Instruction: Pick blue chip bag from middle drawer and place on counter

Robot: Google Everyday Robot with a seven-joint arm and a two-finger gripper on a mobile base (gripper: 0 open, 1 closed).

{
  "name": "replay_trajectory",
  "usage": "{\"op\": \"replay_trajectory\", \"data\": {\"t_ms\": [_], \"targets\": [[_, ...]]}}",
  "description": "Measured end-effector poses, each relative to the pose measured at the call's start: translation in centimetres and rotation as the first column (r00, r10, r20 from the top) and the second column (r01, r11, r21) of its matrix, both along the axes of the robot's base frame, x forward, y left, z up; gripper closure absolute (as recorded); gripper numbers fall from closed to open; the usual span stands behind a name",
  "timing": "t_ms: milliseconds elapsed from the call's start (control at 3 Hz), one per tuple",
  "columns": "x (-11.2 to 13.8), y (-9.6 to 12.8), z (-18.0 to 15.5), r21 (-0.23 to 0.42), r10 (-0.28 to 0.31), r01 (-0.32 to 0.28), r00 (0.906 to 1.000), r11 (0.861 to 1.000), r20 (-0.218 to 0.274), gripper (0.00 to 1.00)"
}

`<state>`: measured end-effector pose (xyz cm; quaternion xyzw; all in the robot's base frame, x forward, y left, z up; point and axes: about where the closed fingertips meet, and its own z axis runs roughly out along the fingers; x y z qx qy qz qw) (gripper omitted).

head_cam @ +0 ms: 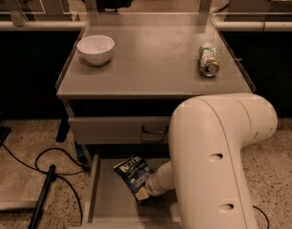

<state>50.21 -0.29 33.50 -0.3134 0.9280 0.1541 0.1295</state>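
The dark-blue chip bag (pixel 132 173) lies on the grey floor of the open middle drawer (pixel 108 202), its white lettering facing up. My gripper (pixel 144 193) reaches down into the drawer on the big white arm (pixel 217 161) and sits at the bag's near lower end, touching it. The arm hides the right part of the drawer. The grey counter (pixel 151 63) is the cabinet's top, above the drawer.
A white bowl (pixel 95 48) stands at the counter's left. A green-and-silver can (pixel 209 60) lies on its right. A closed drawer front with a black handle (pixel 154 130) sits above the open drawer. Black cables (pixel 46 175) lie on the floor at left.
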Motion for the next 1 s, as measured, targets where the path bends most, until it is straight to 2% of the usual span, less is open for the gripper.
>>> {"op": "replay_trajectory", "data": {"t_ms": [667, 1000], "targets": [[0.0, 0.0, 0.0, 0.0, 0.0, 0.0, 1.0, 1.0, 0.0, 0.89], [0.0, 0.0, 0.04, 0.0, 0.0, 0.0, 1.0, 1.0, 0.0, 1.0]]}}
